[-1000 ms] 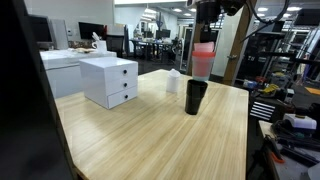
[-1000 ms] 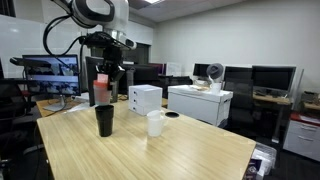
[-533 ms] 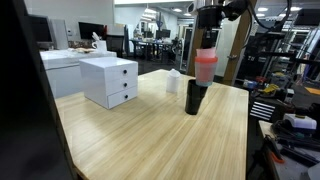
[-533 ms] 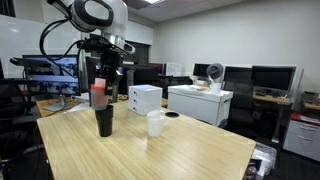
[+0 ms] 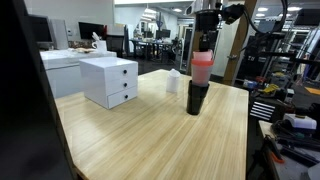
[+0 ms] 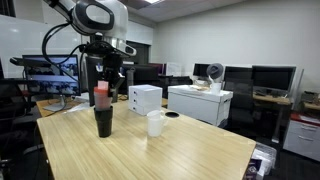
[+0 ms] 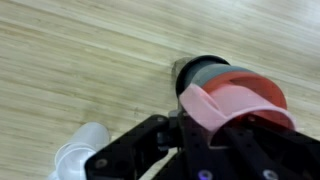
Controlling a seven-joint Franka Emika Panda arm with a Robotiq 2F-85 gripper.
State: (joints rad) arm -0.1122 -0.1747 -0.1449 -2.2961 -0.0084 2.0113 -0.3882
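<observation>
My gripper [image 5: 204, 45] is shut on the rim of a pink cup [image 5: 201, 68] and holds it upright from above. The pink cup's base sits in the mouth of a black cup [image 5: 196, 99] standing on the wooden table [image 5: 140, 135]. In an exterior view the pink cup [image 6: 101, 95] rises out of the black cup [image 6: 104, 123] below the gripper [image 6: 103, 80]. In the wrist view the pink cup [image 7: 240, 100] is pinched at its rim by the gripper [image 7: 215, 135] and covers most of the black cup [image 7: 203, 70].
A white cup [image 6: 155, 123] stands on the table close beside the black cup and shows in the wrist view as the white cup [image 7: 85, 152]. A white drawer box [image 5: 110, 80] stands further along the table. Desks, monitors and shelving surround the table.
The gripper has come straight down with the pink cup. A second ago the cup was a little higher at the black cup; now its base sits lower in the black cup's mouth.
</observation>
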